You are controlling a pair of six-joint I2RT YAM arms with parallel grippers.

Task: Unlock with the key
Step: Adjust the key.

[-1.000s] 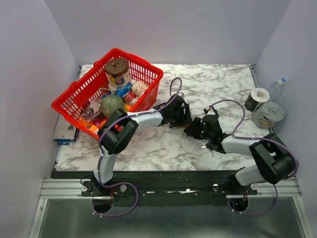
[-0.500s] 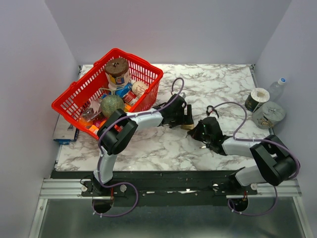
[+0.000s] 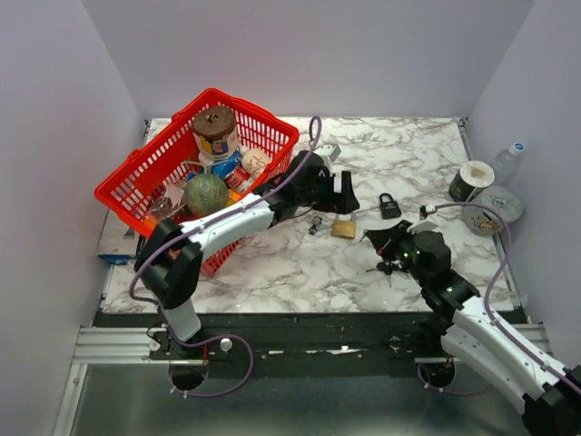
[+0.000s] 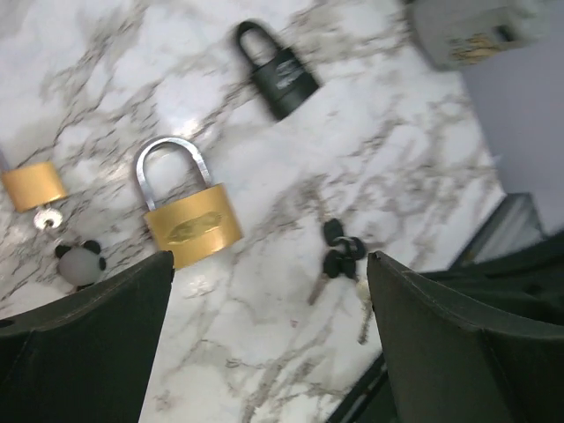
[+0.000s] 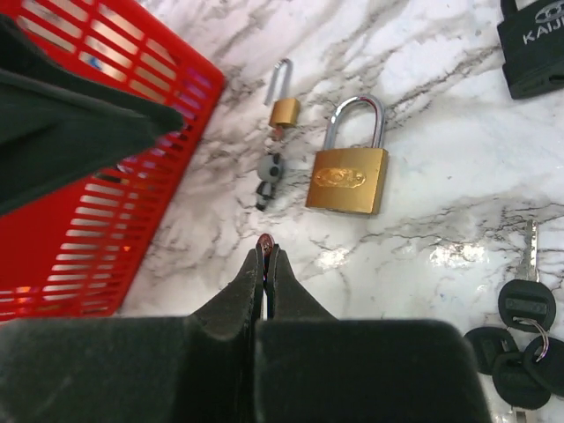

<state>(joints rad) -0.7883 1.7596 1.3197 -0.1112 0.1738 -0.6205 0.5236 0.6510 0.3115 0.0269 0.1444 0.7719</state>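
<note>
Brass padlock (image 3: pixel 343 228) lies near the black padlock (image 3: pixel 389 206) (not touching).

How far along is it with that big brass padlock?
Done: nothing; the big brass padlock is shut, no key in it. In hand: the left gripper hangs open by it, the right gripper is shut, the key bunch lies loose on the marble. Left: pick a key, insert, turn.

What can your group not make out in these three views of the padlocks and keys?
Black padlock: right wrist view, cut by top edge.
Key bunch: right wrist view, cut by bottom corner.
Grey box: left wrist view, blurred, cut by top edge.
</note>
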